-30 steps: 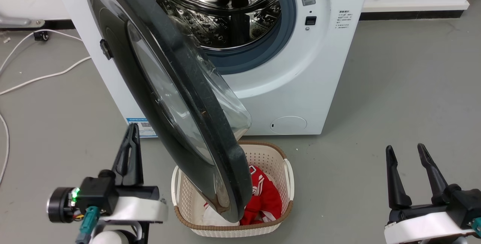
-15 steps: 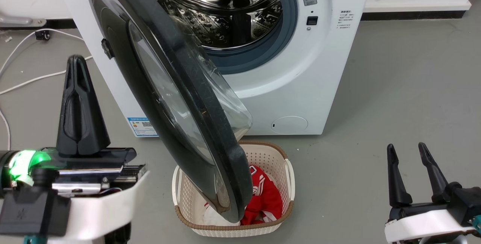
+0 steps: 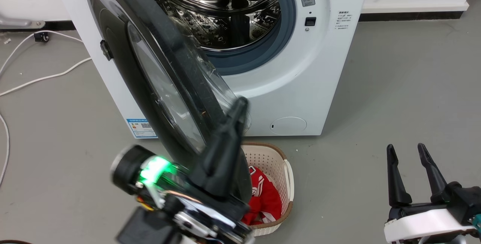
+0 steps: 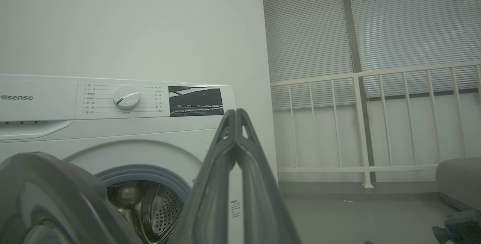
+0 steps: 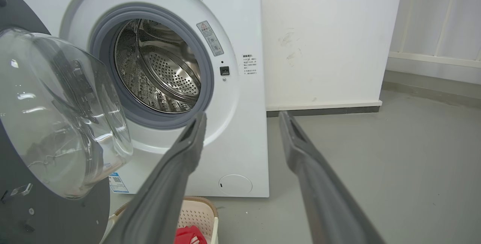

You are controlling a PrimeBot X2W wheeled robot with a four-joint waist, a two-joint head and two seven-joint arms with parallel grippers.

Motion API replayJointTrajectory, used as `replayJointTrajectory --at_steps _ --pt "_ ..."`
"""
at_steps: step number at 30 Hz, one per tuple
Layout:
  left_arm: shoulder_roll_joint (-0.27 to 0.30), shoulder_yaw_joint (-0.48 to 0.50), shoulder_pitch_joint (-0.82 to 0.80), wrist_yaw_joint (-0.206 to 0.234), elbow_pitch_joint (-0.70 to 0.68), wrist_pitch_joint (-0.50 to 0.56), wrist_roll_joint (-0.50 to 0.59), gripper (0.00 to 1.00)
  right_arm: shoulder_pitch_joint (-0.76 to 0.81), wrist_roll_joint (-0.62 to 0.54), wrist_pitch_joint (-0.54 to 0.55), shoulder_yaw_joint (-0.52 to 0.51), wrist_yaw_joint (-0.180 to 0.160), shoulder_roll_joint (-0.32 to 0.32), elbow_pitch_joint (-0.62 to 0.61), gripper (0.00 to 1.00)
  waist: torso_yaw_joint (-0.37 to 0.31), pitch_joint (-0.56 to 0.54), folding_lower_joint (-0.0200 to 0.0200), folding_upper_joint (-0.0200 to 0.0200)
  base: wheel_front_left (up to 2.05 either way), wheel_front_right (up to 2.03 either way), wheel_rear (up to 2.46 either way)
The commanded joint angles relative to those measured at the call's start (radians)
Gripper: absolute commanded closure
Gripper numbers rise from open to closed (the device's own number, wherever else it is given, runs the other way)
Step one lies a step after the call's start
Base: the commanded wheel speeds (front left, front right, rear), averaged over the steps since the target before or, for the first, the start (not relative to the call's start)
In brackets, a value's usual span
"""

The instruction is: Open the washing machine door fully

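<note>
Big white washing machine at the back, with the shiny steel drum open to see. Round black door swung part of the way out from the machine's left edge, thin side turned to the head camera, lower end hanging over a pale basket on the grey floor. Not fully open yet, by the look of it. More swing to the left needed.

Left fingers pressed tight together, holding nothing, tip in free air above and in front of the door. Not touching it, still moving across. Probably on its way to push the door from the inside, a shut tip being good for shoving without grabbing. Right fingers spread apart, empty, low on the right and well away from the door, likely parked clear of the swing.

From the head: the basket with a red cloth inside, and white cables on the floor. From the left wrist instead: the machine's top panel with a round knob, a plain wall and a white railing. From the right wrist: the clear bowl bulging out of the door's inner side, plus the wide gap between the open fingers.
</note>
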Motion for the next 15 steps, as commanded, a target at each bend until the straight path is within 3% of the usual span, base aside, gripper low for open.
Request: replayJointTrajectory --at_steps 1,15 --pt "0.001 -0.043 0.03 -0.007 0.019 0.03 -0.013 1.0 -0.01 0.002 0.0 0.001 -0.001 0.003 0.004 0.0 0.002 -0.003 0.0 0.0 0.0 0.0 0.0" --pt "0.044 -0.148 0.201 0.002 0.209 0.196 -0.06 1.0 0.012 0.009 0.017 0.01 -0.001 0.003 0.002 0.0 0.016 -0.015 0.0 0.0 0.0 0.0 0.0"
